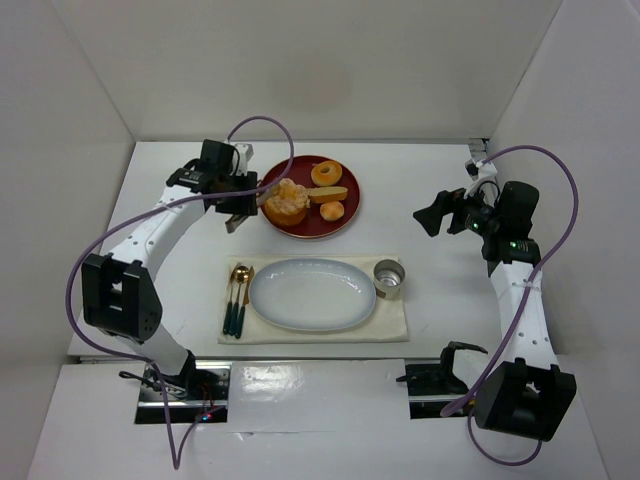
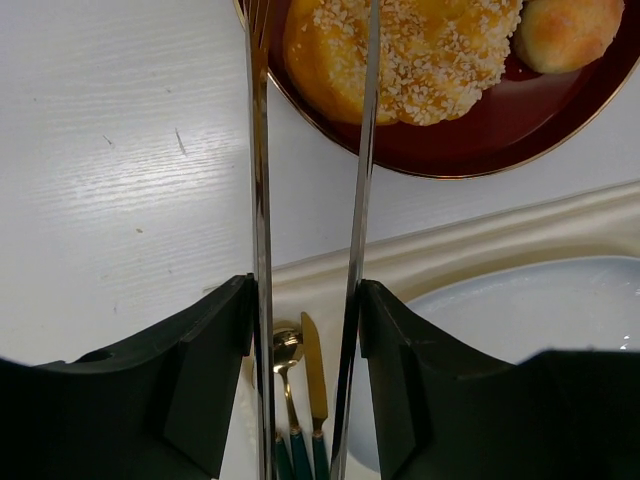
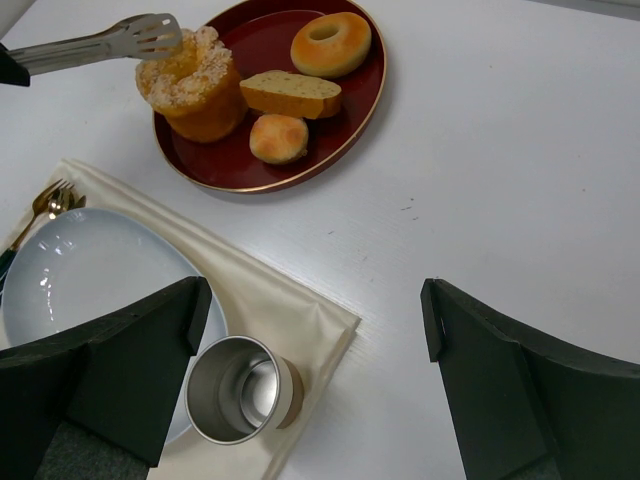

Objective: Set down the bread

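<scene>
The bread (image 1: 286, 203) sits at the 9 o'clock side of a red dish (image 1: 305, 230) on the white counter (image 1: 440, 300). At 6 o'clock from the dish, a cream mat (image 1: 395, 320) bears a pale oval plate (image 1: 312, 296). The left end effector (image 2: 305, 320) is clamped narrow on metal tongs (image 3: 100, 42), whose tips meet the bread's top. The right end effector (image 3: 315, 330) gapes wide, holding nothing. A steel cup (image 1: 388, 279) stands at the plate's 3 o'clock
</scene>
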### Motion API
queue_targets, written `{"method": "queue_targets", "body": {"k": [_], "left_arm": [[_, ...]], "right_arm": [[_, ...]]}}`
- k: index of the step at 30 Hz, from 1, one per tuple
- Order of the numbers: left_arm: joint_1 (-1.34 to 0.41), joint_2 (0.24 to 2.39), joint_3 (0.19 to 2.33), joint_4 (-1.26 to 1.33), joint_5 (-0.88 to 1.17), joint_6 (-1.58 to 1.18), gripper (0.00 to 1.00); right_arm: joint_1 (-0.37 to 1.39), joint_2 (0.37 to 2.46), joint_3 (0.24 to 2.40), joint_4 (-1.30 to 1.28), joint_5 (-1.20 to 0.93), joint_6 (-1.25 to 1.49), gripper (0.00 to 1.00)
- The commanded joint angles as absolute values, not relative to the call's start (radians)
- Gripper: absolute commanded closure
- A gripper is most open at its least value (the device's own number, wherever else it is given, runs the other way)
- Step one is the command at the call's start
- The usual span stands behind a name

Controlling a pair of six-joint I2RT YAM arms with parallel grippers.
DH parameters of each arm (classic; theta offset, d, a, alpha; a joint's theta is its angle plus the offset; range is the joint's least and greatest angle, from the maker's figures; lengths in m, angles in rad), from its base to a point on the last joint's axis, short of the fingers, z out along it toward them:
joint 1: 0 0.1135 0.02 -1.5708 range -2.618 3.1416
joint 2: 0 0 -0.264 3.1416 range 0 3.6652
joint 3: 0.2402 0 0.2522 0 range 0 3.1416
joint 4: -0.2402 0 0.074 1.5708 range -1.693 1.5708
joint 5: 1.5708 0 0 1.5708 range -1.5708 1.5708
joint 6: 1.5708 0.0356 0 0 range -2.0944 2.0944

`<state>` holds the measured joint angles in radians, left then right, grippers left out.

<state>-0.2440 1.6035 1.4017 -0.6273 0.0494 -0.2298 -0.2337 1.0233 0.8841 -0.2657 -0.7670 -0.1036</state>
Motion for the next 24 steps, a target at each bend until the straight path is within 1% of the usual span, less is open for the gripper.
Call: {"method": "queue_targets", "body": {"k": [1, 15, 18, 19, 23, 24], "left_arm": [[-0.247, 1.614, 1.473, -0.64, 0.087, -0.201, 0.4], [-0.247, 1.612, 1.482, -0.681, 0.126, -0.192, 0.39], [-0.247, 1.631, 1.482, -0.672, 0.126, -0.192, 0.46], [-0.247, 1.631, 1.482, -0.672, 0.117, -0.192, 0.51], [-0.247, 1.651, 1.482, -0.672, 0.117, -0.192, 0.64], [-0.238, 1.651, 1.491, -0.672, 0.117, -0.192, 0.7]], "right_arm": [[-0.239, 0.997, 0.914, -0.25, -0.767, -0.118, 0.0], [-0.239, 0.997, 0.914, -0.25, -0.767, -0.118, 0.0], [-0.239, 0.997, 0.914, -0.25, -0.767, -0.118, 0.0], [-0.239, 0.997, 0.914, -0.25, -0.767, -0.118, 0.0], [-0.239, 0.997, 0.914, -0.25, -0.767, -0.118, 0.0], [-0.239, 0.997, 0.914, -0.25, -0.767, -0.118, 0.0]]}}
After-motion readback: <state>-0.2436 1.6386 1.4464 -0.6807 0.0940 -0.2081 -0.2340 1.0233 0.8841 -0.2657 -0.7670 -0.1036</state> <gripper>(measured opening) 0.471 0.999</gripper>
